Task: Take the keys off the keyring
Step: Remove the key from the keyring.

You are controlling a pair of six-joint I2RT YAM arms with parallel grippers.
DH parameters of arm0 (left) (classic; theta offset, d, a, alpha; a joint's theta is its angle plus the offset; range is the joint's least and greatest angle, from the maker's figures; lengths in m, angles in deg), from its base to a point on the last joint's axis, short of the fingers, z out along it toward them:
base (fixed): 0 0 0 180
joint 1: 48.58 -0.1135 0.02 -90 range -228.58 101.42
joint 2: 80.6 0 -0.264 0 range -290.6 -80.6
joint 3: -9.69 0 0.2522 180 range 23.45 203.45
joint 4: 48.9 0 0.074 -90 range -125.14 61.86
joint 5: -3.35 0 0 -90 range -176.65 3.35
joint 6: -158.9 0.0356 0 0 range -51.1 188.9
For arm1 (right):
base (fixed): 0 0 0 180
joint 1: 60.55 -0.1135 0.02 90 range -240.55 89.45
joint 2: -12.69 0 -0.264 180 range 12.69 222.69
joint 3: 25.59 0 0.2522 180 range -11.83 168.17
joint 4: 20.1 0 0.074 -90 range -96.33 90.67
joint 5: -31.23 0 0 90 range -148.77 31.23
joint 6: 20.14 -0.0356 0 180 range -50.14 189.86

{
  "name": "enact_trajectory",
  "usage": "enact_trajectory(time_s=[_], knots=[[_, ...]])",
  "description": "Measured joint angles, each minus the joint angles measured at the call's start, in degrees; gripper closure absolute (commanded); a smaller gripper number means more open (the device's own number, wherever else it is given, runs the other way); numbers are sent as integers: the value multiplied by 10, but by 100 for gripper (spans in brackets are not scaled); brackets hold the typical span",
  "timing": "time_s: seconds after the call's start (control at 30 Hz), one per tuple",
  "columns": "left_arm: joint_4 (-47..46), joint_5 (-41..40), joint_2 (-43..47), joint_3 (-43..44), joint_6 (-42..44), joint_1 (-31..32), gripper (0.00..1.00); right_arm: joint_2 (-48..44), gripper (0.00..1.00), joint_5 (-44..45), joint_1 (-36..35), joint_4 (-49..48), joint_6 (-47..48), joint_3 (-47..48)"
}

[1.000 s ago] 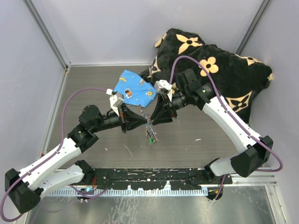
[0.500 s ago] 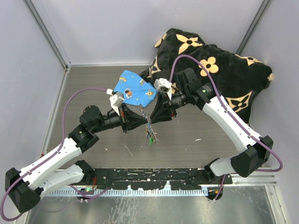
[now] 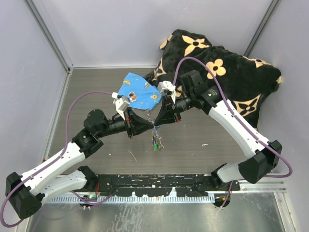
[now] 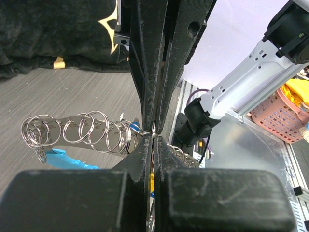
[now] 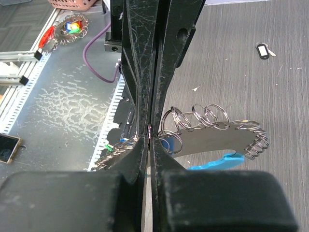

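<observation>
You are pinching with the left gripper (image 4: 153, 145), its two fingers pressed together on a thin wire loop of the keyring (image 4: 91, 133). You are doing the same with the right gripper (image 5: 149, 145), whose tips are meeting the left's nose to nose with only ring wire between them. Gripping from both sides at one spot looks like a way of pinning the ring so that a coil can be pried apart or a key slid along it. Outward from the pinch, the rest of the keyring is fanning sideways as a row of linked split rings, with the light-blue curved piece (image 4: 67, 158) lying just under them. Below the joined tips the keys (image 3: 155, 142) are dangling free. Whether they are touching the table (image 3: 203, 130) cannot be told. Beyond the grippers the blue printed cloth (image 3: 137, 92) is lying flat, and past the right arm a black flowered cushion (image 3: 231, 72) is resting in the corner.
</observation>
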Motion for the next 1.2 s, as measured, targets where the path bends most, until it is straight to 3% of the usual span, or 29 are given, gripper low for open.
enact_trajectory(time_s=[0.13, 0.27, 0.37, 0.53, 0.8, 1.2], knots=[[0, -2, 0, 0, 0, 0, 97, 0, 99, 6, 0, 0, -2, 0], [-1, -8, 0, -4, 0, 0, 68, 0, 99, 21, -2, 1, 0, 0], [2, -21, 9, -7, 5, 0, 53, 2, 99, 51, -4, 19, 14, 2], [32, -40, 57, -12, 50, 0, 44, 10, 99, 131, -22, 77, 66, 30], [23, -28, 106, -63, 126, 1, 47, 46, 99, 286, -80, 196, 155, 132], [-100, -56, 16, -102, 167, 45, 64, 113, 99, 374, -92, 300, 203, 221]])
